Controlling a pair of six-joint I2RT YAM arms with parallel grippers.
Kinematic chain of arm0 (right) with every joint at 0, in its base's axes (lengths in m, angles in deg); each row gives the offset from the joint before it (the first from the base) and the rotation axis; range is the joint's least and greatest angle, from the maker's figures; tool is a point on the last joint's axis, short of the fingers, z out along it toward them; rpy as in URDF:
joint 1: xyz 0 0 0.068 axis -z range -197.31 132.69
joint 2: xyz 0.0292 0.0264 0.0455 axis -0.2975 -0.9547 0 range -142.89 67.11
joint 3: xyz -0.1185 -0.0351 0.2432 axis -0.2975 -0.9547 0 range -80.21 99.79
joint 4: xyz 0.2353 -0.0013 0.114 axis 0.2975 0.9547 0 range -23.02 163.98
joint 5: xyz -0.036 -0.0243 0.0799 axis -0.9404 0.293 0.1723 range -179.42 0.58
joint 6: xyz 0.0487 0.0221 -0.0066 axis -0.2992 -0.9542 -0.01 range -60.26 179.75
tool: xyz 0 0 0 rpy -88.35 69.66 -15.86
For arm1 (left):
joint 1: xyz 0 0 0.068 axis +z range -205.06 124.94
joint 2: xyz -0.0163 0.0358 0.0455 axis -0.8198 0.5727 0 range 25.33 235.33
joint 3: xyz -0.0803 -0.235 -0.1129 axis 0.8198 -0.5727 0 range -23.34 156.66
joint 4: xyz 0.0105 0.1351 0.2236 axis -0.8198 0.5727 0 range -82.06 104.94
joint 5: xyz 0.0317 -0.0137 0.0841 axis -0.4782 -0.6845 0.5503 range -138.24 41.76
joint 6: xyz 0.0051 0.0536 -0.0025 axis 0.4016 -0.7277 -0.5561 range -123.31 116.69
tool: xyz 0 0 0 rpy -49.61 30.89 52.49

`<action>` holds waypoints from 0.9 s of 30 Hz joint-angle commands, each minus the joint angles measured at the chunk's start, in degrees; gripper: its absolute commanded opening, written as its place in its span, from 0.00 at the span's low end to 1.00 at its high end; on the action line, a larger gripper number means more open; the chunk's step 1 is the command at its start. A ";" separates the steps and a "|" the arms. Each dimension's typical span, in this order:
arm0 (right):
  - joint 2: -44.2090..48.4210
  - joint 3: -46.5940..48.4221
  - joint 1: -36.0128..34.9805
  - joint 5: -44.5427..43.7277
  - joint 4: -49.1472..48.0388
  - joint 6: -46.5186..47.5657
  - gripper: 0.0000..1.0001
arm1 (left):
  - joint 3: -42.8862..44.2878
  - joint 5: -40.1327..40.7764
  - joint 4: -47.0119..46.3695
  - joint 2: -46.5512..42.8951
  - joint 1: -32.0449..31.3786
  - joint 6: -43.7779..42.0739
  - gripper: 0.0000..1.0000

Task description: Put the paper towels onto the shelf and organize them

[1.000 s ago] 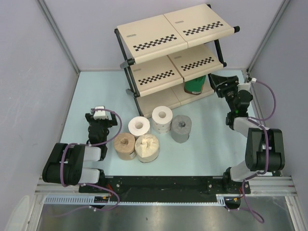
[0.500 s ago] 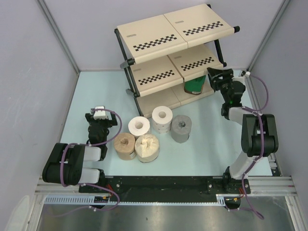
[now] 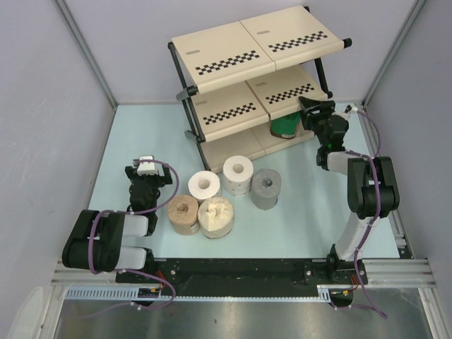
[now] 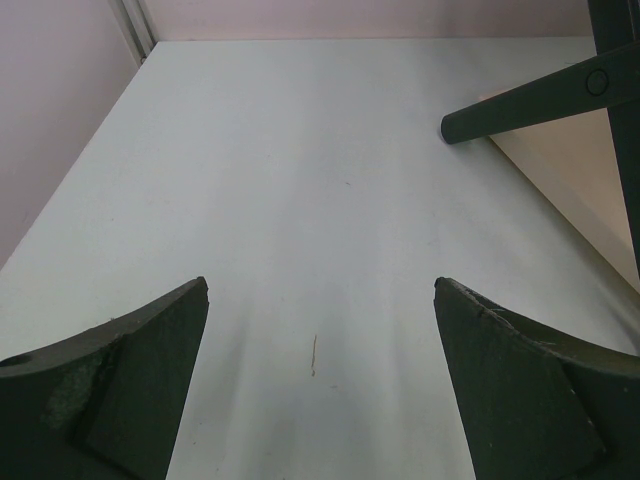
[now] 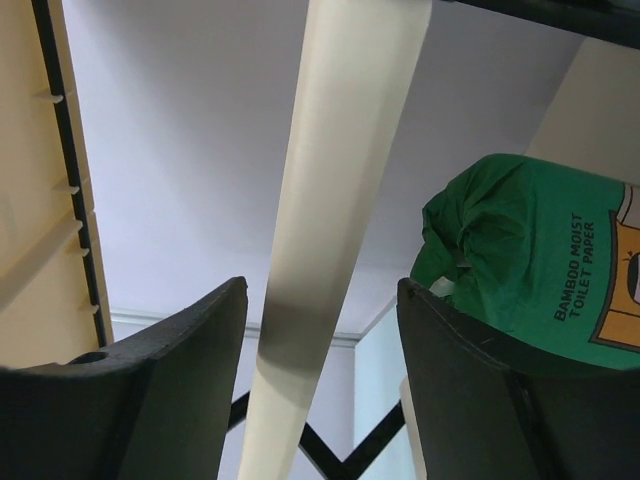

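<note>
1. Five rolls stand in a cluster on the pale blue table (image 3: 141, 134) in front of the shelf (image 3: 219, 53): two white dotted rolls (image 3: 203, 185) (image 3: 238, 171), grey roll (image 3: 266, 187), tan-brown roll (image 3: 183, 212), cream roll (image 3: 216, 215).
2. Tan-brown and cream rolls touch; the others sit just beside each other.
3. Green roll (image 3: 286, 126) is on the shelf's bottom tier, right end, under the middle panel.
4. Right gripper (image 5: 320, 285) is at the shelf's right end, just beside the green roll, jaws apart, holding nothing.
5. Right wrist view: green roll (image 5: 530, 260) is off to the right-finger side, not between the fingers; a cream panel edge (image 5: 345, 150) shows through the gap. Cannot tell if the finger touches the roll.
6. Left gripper (image 4: 320, 290) is spread wide over bare table, empty, left of the cluster and apart from it; a black shelf leg (image 4: 530, 100) is at upper right of its view.
</note>
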 commanded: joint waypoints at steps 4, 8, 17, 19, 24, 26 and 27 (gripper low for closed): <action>0.15 3.39 -0.14 -2.77 -0.27 -4.02 0.60 | 0.72 -1.20 -2.21 -0.85 0.25 0.28 1.00; -0.38 4.10 0.30 -2.15 -0.26 -4.63 0.54 | 0.72 -1.20 -2.21 -0.85 0.25 0.37 1.00; 0.50 4.36 1.01 -0.40 1.40 -2.96 0.27 | 0.72 -1.20 -2.21 -0.77 0.25 0.28 1.00; 1.38 4.36 1.01 0.04 2.11 -2.52 0.26 | 0.72 -1.20 -2.12 -0.76 0.25 0.28 1.00; 3.75 4.19 0.92 2.23 4.82 -1.20 0.20 | 0.72 -1.20 -2.12 -0.76 0.25 0.37 1.00; 5.68 2.79 0.57 2.51 5.36 -1.20 0.20 | 0.72 -1.12 -2.21 -0.76 0.25 0.37 1.00; 6.56 2.17 0.57 2.24 5.10 -1.12 0.20 | 0.72 -1.20 -2.21 -0.85 0.25 0.37 1.00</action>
